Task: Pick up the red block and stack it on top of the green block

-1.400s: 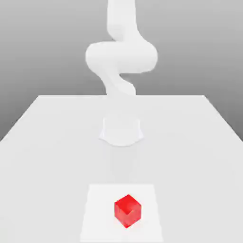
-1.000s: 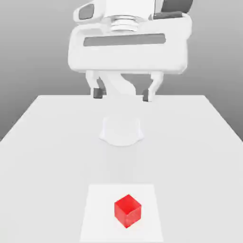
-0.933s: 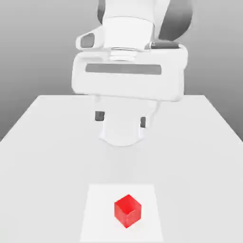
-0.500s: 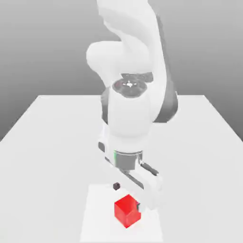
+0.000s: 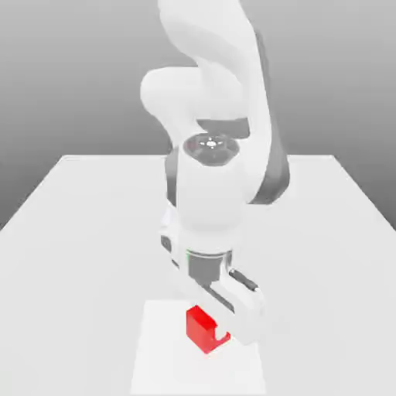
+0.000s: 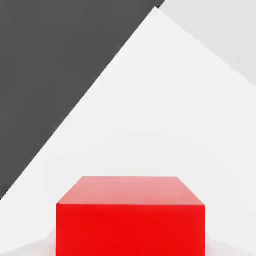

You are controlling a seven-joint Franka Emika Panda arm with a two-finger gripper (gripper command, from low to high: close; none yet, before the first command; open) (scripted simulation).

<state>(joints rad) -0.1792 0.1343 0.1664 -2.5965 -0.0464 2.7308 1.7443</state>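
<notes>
The red block [image 5: 199, 326] is held just above a paler white square [image 5: 158, 356] near the table's front edge in the exterior view. My gripper [image 5: 213, 334] has come down over it, and the hand covers the block's top and its side toward the exterior view's right. The fingers are shut on the block, which has been lifted off the square. In the hand view the red block [image 6: 130, 220] looms very close, with white table behind it. The green block is out of view.
The white table [image 5: 77, 232] stretches wide to both sides of the arm. Its far edge meets a grey backdrop. My bulky white arm [image 5: 213, 178] stands over the middle of the table, behind the block.
The hand swung in from high above the table and dropped onto the red block. In the last half second it sank further around the block and the jaws closed.
</notes>
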